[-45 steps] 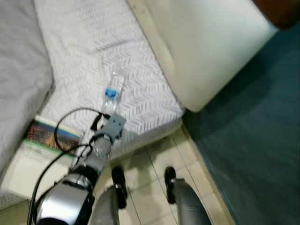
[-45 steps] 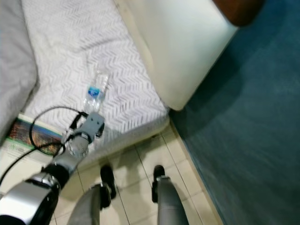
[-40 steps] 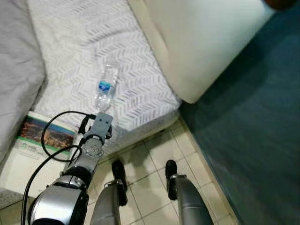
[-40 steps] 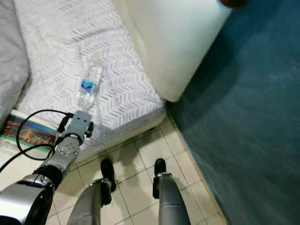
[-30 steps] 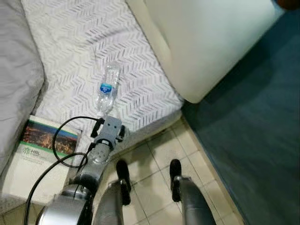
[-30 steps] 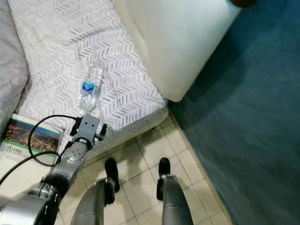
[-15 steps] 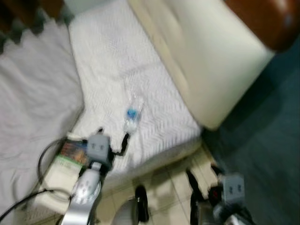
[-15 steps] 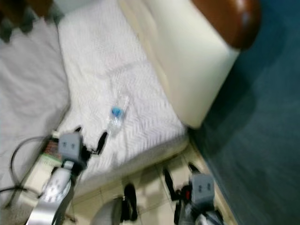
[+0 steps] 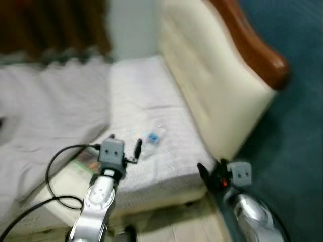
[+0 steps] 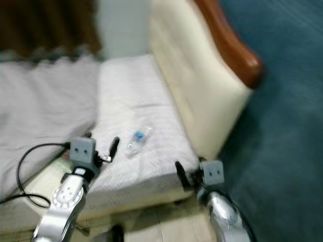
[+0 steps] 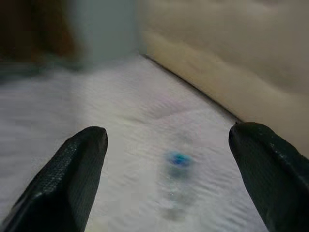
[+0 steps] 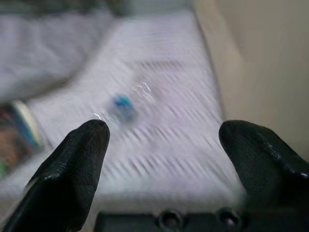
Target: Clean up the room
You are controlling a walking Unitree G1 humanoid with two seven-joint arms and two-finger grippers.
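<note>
Blur is smearing the clear bottle (image 9: 153,138) lying near the bed's (image 9: 151,96) front edge, and the left hand (image 9: 125,147), spread wide well above the mattress, is in no danger of rolling it floorward.

Clear blue-labelled bottle (image 9: 153,139) lying on bed (image 9: 146,101).

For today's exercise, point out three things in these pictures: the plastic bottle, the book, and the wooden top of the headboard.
Bottle (image 10: 137,139): right eye view, on its blue label.
Book (image 12: 14,133): right wrist view, on its colourful cover.
Wooden top (image 9: 255,48): left eye view, on the brown rail along the padded headboard.
</note>
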